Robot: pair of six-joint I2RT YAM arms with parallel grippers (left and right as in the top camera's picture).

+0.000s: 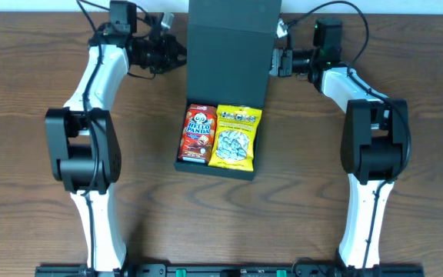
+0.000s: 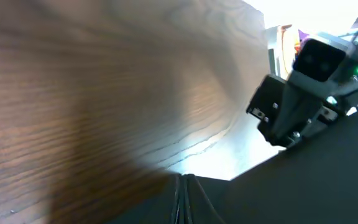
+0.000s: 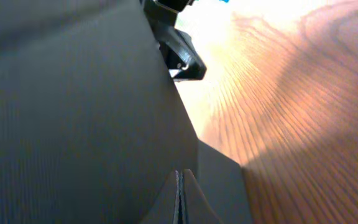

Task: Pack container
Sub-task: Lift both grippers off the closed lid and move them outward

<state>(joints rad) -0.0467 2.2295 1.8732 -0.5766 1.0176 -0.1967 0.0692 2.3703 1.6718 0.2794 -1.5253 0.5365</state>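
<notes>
The dark teal-grey container (image 1: 215, 171) lies open in the middle of the table. Its flap lid (image 1: 233, 46) stands raised at the back. Inside lie a red Hello Panda box (image 1: 198, 133) on the left and a yellow snack packet (image 1: 235, 137) on the right. My left gripper (image 1: 178, 52) is shut, its tips at the lid's left edge; in the left wrist view the fingers (image 2: 184, 179) press together beside the dark lid (image 2: 328, 186). My right gripper (image 1: 276, 61) is shut at the lid's right edge; its fingers (image 3: 179, 175) meet against the lid (image 3: 73, 112).
Brown wooden table (image 1: 37, 223) all round the box. The right arm's wrist camera (image 2: 303, 87) shows across the lid in the left wrist view. The left gripper (image 3: 180, 53) shows behind the lid in the right wrist view.
</notes>
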